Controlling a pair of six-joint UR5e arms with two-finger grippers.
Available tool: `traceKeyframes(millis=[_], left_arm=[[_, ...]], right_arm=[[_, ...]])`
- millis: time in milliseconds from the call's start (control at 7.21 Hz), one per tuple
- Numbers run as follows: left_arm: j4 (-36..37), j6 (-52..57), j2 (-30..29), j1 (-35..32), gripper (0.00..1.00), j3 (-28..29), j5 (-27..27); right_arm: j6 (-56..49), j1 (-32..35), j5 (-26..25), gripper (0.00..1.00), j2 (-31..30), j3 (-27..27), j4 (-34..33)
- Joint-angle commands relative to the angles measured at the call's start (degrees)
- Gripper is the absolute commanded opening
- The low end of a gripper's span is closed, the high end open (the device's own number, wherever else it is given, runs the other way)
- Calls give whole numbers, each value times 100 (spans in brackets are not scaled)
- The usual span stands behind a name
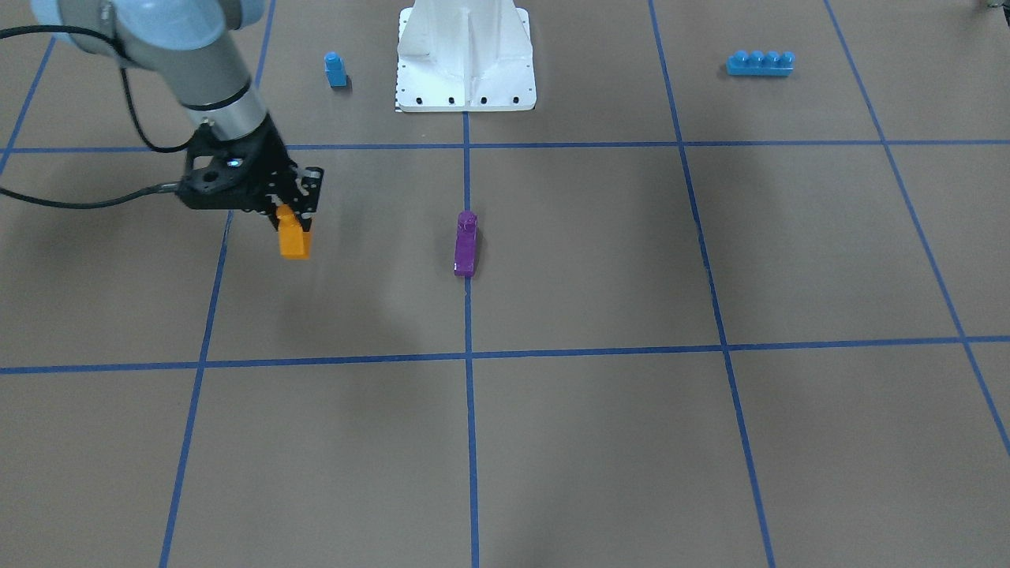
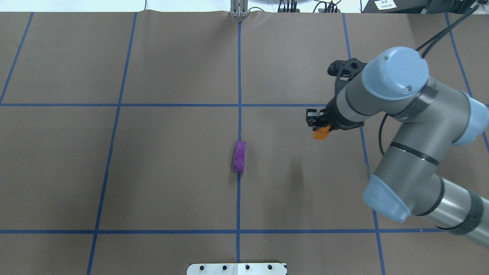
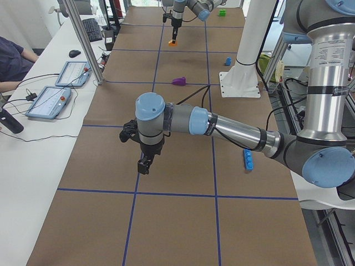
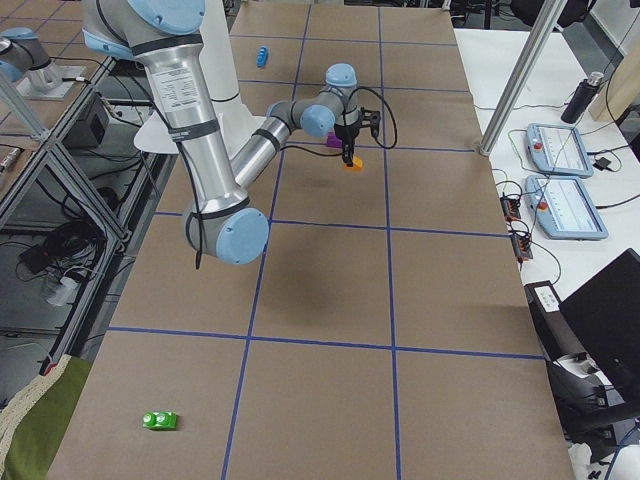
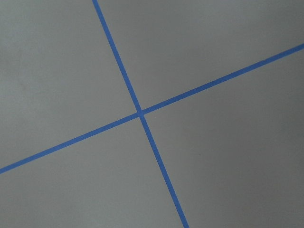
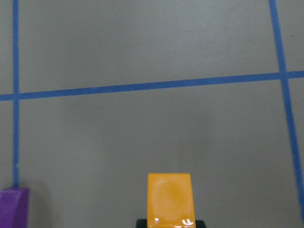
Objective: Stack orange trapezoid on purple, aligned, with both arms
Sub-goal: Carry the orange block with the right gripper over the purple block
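Note:
My right gripper (image 1: 290,214) is shut on the orange trapezoid (image 1: 293,237) and holds it above the table. It also shows in the overhead view (image 2: 319,124), with the orange trapezoid (image 2: 321,133) below the fingers, and in the right wrist view (image 6: 170,197). The purple brick (image 1: 465,244) lies on the centre tape line (image 2: 240,156), apart from the orange one; its corner shows in the right wrist view (image 6: 13,207). My left gripper (image 3: 145,164) hangs over bare table, seen only in the exterior left view, so I cannot tell if it is open or shut.
A small blue single-stud brick (image 1: 335,69) and a long blue four-stud brick (image 1: 760,63) stand either side of the white robot base (image 1: 465,71). A green brick (image 4: 160,421) lies far off. Control pendants (image 3: 55,94) sit on the side bench.

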Motion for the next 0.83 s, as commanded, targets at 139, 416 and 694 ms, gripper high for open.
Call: traceKeyframes(millis=[139,416,694], left_arm=[[0,14,80,-33,100,-10,-12],[-8,-30,203,-33,100,-124,-21],[-8,-30,203,-25,100,-142,-21]], right_arm=[[1173,-823,-480,0,1642,-1134,-318],[1289,-1087,-622,0,2102,-1724,-309],[1289,-1132,-675,0,2103,-1797,-318]])
